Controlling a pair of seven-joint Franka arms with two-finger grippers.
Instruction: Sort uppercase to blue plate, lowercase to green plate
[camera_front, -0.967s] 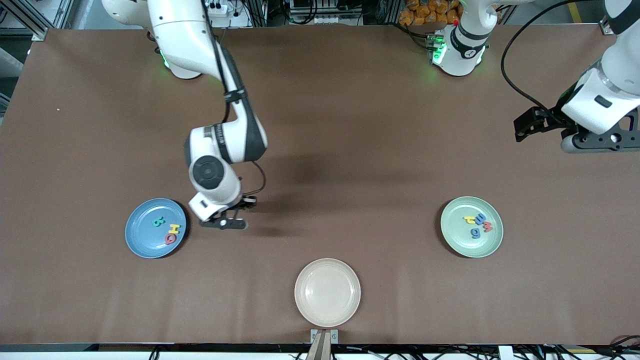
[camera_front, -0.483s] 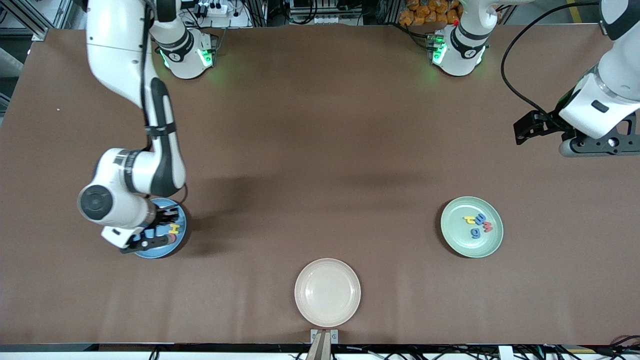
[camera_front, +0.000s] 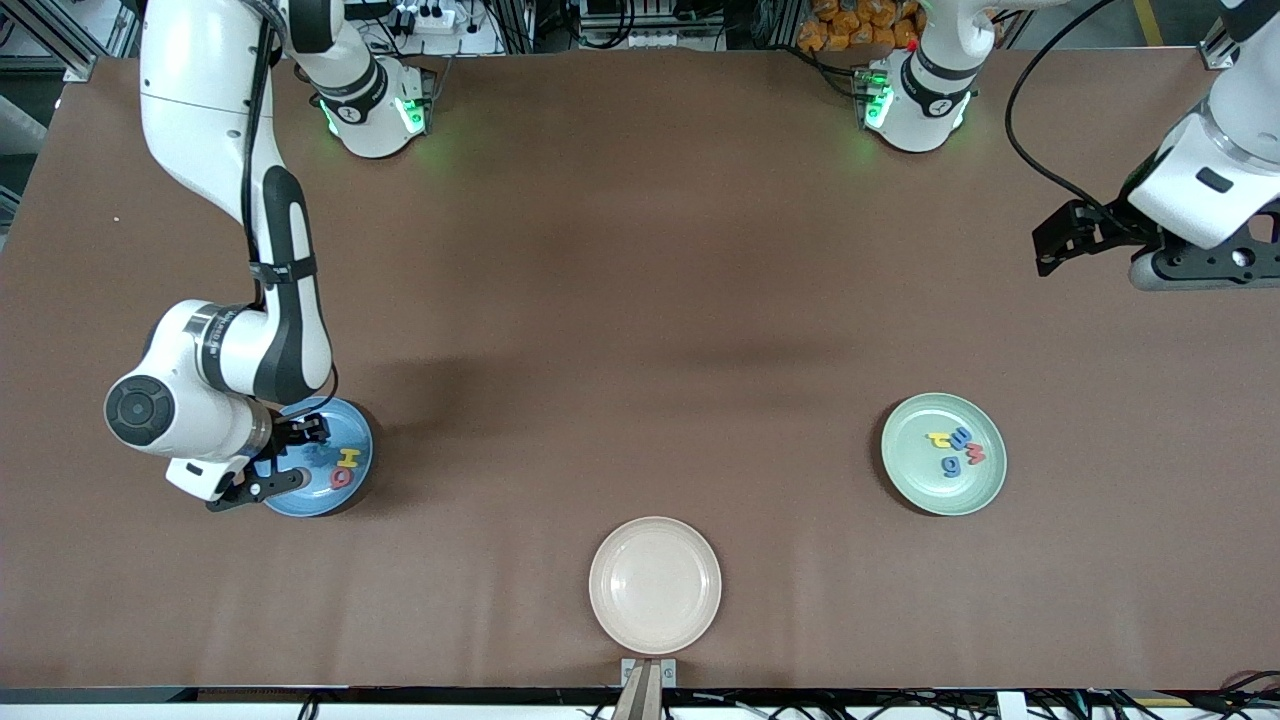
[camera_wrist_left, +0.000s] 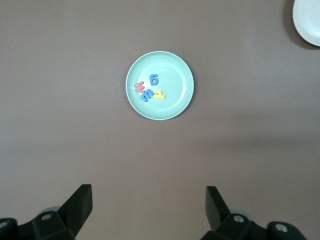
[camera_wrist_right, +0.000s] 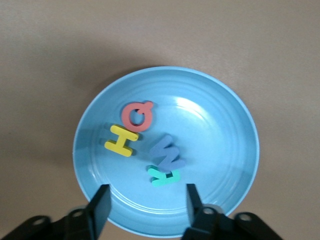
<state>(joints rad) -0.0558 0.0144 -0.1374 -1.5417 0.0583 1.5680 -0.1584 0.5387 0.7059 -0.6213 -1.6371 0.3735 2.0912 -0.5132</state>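
Here the right gripper (camera_wrist_right: 145, 207) hangs over the round light-blue plate (camera_wrist_right: 225, 115) with fingers apart and empty; its wrist view alone shows the blue W (camera_wrist_right: 166, 154) overlapping the teal letter (camera_wrist_right: 164, 176), beside the red Q (camera_wrist_right: 137, 115) and yellow H (camera_wrist_right: 121, 140). The left gripper (camera_wrist_left: 149, 210), fingers spread wide and empty, waits above the table's left-arm end. The front view half hides the blue plate under the right wrist and shows the pale mint-green plate (camera_front: 920, 480) holding four small letters (camera_front: 957, 449), hard to read.

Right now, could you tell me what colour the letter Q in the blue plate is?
The Q is red, lying beside the yellow H in the blue plate; the right wrist view shows it best.
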